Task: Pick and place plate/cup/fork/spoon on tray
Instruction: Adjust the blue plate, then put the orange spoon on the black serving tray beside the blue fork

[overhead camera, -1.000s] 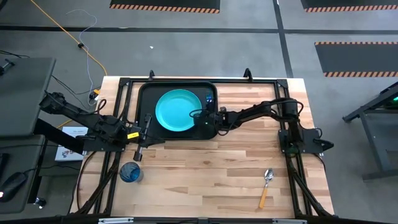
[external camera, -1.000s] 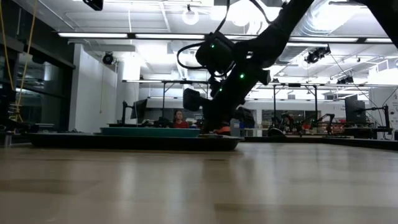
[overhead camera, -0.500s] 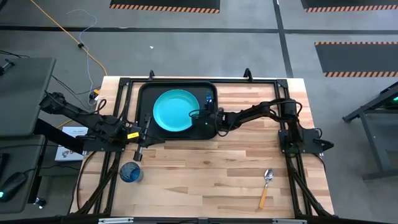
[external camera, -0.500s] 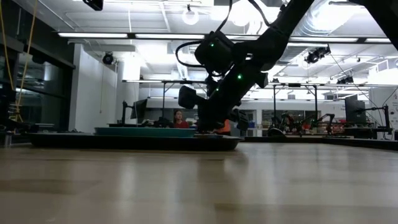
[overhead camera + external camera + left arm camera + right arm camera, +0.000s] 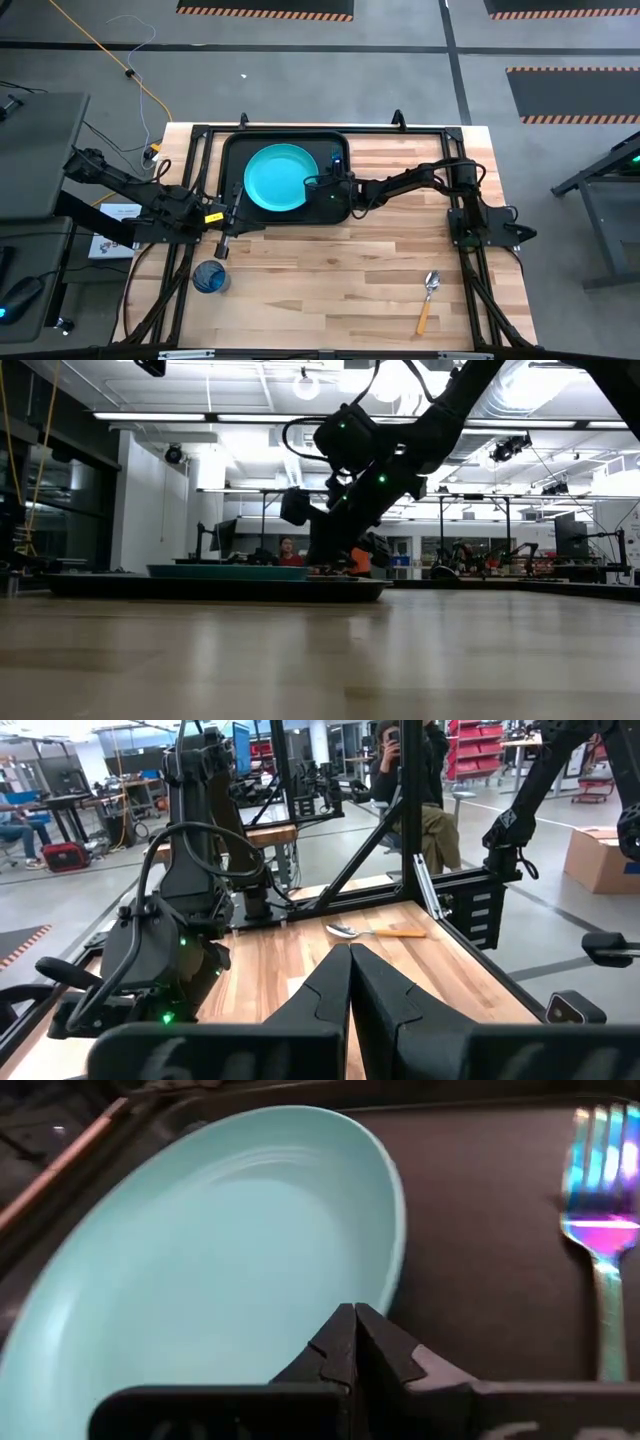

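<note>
The turquoise plate (image 5: 282, 178) lies flat in the black tray (image 5: 232, 148) at the table's far middle. A light-blue fork (image 5: 337, 158) lies in the tray's far right corner and shows beside the plate (image 5: 200, 1270) as the fork (image 5: 598, 1230) in the right wrist view. My right gripper (image 5: 319, 185) is shut at the plate's right rim. My left gripper (image 5: 350, 956) is shut and level by the tray's near left corner, touching nothing. The dark-blue cup (image 5: 210, 277) stands on the wood near left. The spoon (image 5: 429, 298) lies near right. My right gripper pushes the plate's right rim (image 5: 385, 1295) with its shut fingertips (image 5: 352, 1320). It comes slanting down from the table's right. The plate lies flat on the tray floor.
Black frame rails (image 5: 470, 215) run along the table's left, right and far sides. Bare wood (image 5: 330, 275) lies between the tray, the cup and the spoon. A person (image 5: 415, 780) sits beyond the table's right side.
My right gripper has tipped up a little toward level and its shut fingertips have gone a little toward the table's left. The plate has slid a short way left across the tray floor, staying flat.
</note>
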{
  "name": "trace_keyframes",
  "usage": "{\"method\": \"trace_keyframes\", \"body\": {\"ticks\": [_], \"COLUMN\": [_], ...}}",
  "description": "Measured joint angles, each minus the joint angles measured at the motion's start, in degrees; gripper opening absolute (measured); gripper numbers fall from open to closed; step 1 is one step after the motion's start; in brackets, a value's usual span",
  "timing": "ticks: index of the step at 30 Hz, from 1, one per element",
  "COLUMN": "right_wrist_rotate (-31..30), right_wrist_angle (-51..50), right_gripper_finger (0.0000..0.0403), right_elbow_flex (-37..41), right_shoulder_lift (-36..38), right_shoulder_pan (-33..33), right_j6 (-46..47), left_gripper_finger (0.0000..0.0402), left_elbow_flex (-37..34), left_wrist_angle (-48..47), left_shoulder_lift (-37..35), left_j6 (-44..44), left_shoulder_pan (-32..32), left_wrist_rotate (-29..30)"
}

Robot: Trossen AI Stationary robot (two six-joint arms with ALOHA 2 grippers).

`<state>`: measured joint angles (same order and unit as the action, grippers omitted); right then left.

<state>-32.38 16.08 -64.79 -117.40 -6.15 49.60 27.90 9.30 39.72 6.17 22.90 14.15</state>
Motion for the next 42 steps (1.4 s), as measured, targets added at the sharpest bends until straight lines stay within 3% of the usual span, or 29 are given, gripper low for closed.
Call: {"method": "trace_keyframes", "body": {"ticks": [7,11,15,20,25,29,36,42], "right_wrist_rotate": [-0.15,-0.32,1.84,8.90,19.91,24.51,32.34,34.98], "right_wrist_angle": [2.63,0.93,-10.18,-33.39,-51.57,-60.41,-64.20,-67.04], "right_gripper_finger": [0.0000,0.0000,0.0000,0.0000,0.0000,0.0000,0.0000,0.0000], "right_elbow_flex": [0.00,0.00,0.00,-0.02,-0.04,-0.04,-0.04,-0.04], "right_shoulder_lift": [0.27,4.20,12.99,27.26,38.98,42.62,40.52,34.42], "right_shoulder_pan": [0.00,0.32,2.70,9.83,18.79,27.80,45.80,56.57], "right_j6": [-5.74,-11.94,-18.92,-22.02,-6.17,12.46,49.21,70.64], "left_gripper_finger": [0.0000,0.0000,0.0000,0.0000,0.0000,0.0000,0.0000,0.0000], "left_elbow_flex": [0.01,0.02,0.04,0.04,0.04,0.04,0.04,0.04], "left_wrist_angle": [-0.33,-1.19,-2.30,-2.68,-2.45,-1.42,-1.58,-1.60], "left_shoulder_lift": [0.00,0.00,0.01,0.02,0.02,0.00,0.01,0.00], "left_j6": [0.03,-0.06,-1.37,-1.44,-1.44,-1.46,-1.49,-1.50], "left_shoulder_pan": [0.02,0.02,0.02,0.04,0.04,0.04,0.04,0.04], "left_wrist_rotate": [0.00,-0.02,-0.02,-0.03,-0.02,-0.03,-0.02,-0.04]}}
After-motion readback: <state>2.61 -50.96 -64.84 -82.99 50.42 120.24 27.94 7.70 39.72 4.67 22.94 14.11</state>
